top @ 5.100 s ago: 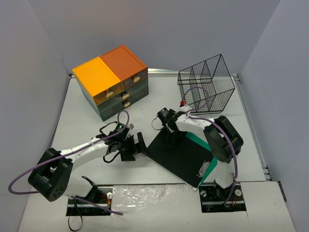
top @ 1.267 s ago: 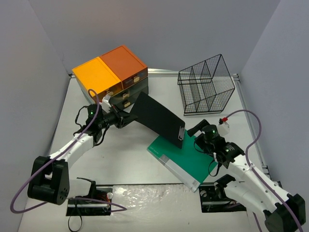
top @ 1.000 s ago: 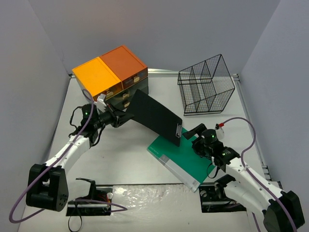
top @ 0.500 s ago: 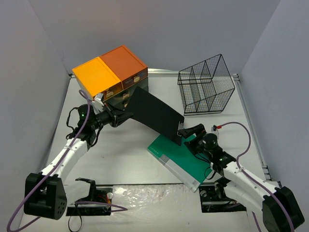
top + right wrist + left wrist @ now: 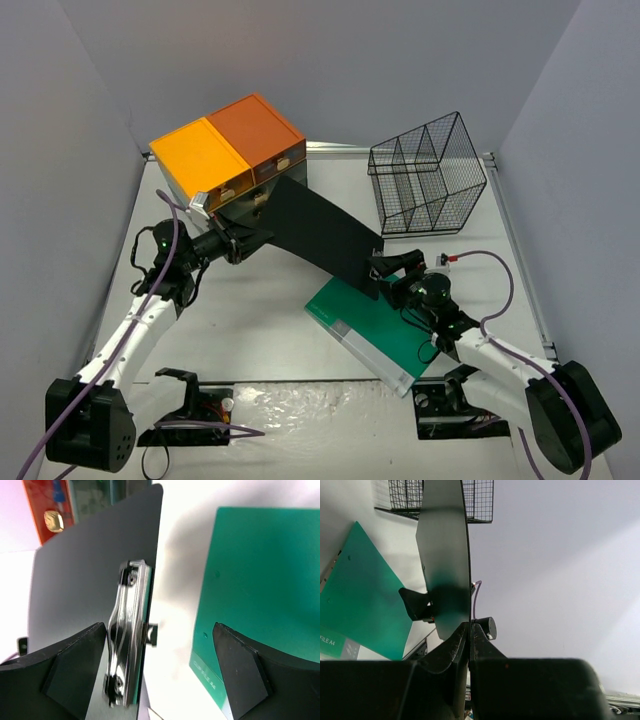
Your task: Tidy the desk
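Your L gripper is clamped tight on 1 black clipboard. R gripper gapes wide, holding nothing; 1 metal clip sits btwn its fingers, 1 green folder by the right finger.

One desk, one black clipboard, one green folder, one wire basket at 1 o'clock, one drawer chest at 11 o'clock.

A robot lab cell: bare grey partition walls box in the white desk.
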`<state>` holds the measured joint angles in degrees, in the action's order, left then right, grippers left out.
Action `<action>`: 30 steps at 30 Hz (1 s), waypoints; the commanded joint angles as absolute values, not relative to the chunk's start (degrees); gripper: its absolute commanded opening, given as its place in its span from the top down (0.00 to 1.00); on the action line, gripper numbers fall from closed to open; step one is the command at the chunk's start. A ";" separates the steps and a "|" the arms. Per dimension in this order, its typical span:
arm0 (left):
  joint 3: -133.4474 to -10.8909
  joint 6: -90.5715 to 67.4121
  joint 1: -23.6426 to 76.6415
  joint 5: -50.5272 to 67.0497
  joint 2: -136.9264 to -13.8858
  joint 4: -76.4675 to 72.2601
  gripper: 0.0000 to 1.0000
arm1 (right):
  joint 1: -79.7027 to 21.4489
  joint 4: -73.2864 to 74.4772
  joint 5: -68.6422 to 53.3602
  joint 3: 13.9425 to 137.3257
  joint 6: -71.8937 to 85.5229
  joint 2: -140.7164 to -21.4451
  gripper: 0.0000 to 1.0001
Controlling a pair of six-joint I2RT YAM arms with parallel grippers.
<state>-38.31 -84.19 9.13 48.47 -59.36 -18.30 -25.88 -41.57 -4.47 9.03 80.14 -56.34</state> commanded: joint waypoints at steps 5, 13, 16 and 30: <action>-37.88 -88.42 8.79 49.92 -56.95 -25.21 1.00 | -23.35 -48.24 -5.62 13.62 79.72 -56.16 0.20; -37.14 -88.57 8.79 50.12 -56.60 -25.28 1.00 | -20.01 -51.96 -10.26 14.72 80.53 -58.33 0.43; -36.91 -88.77 8.79 50.10 -56.51 -25.75 1.00 | -19.42 -51.37 -11.46 15.72 79.90 -58.88 0.45; -35.40 -90.44 8.79 50.79 -56.52 -28.21 1.00 | -18.55 -62.82 -28.13 19.47 80.49 -69.80 0.52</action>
